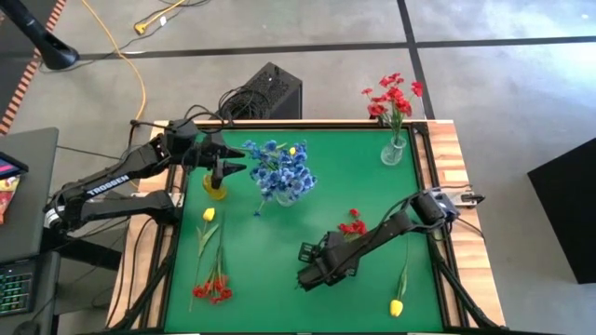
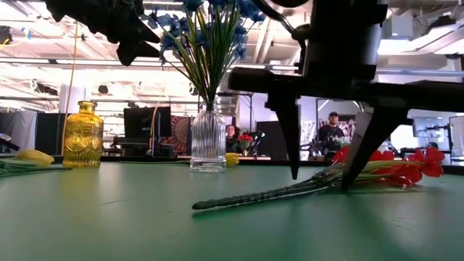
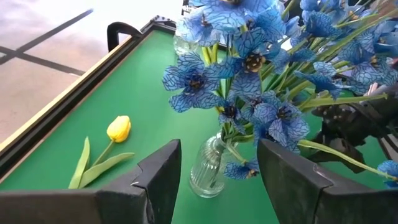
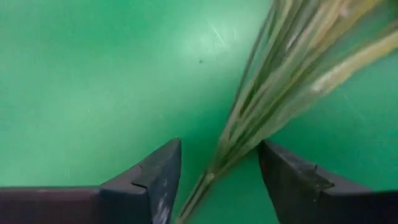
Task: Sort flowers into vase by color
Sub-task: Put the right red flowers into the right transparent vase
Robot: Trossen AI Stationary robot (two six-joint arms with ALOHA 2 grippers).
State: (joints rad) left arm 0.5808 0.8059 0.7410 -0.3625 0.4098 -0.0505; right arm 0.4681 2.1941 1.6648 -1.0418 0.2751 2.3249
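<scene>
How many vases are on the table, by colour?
Yellow vase: 1
Clear vases: 2
Total: 3

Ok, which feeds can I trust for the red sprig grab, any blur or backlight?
Right wrist view: the stems between the open jaws look soft and smeared. Low view: the right gripper is a backlit silhouette against bright room lights, yet the red sprig reads clearly. High view: evenly lit.

black box (image 1: 271, 90) behind table | yellow cable (image 1: 128, 56) on floor | keyboard (image 1: 16, 285) left
</scene>
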